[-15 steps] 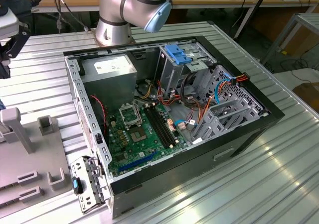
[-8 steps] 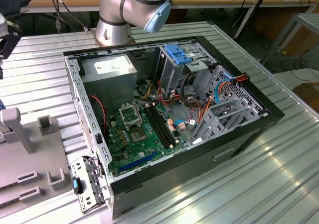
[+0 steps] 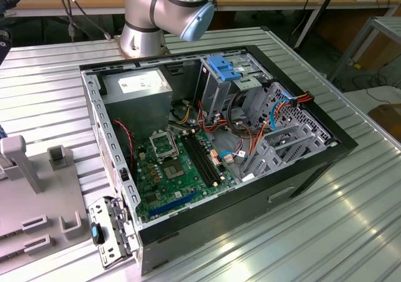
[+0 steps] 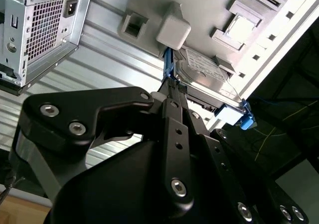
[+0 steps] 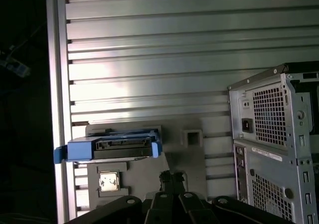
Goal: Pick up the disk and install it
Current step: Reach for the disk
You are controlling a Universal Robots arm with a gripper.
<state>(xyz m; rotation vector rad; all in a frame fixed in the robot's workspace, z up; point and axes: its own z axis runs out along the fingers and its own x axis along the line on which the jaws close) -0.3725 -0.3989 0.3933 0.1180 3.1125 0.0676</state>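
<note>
Your gripper (image 4: 174,86) is hovering with its fingers (image 4: 175,109) pressed together, pinching nothing, tips just beside the disk (image 4: 202,67). The disk is standing on edge in the grey fixture (image 4: 149,5), blue carrier around it. In the exterior view, that fixture is sitting at 9 o'clock of the open computer case (image 3: 207,138).

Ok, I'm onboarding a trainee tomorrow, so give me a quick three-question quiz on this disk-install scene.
1. True or false: the disk already sits inside the computer case.
2. The carrier around the disk is: A red, B blue, C yellow.
3. Short answer: what does the disk stand on?
Key: 1 false; 2 B; 3 the grey fixture plate, outside the case.
</note>
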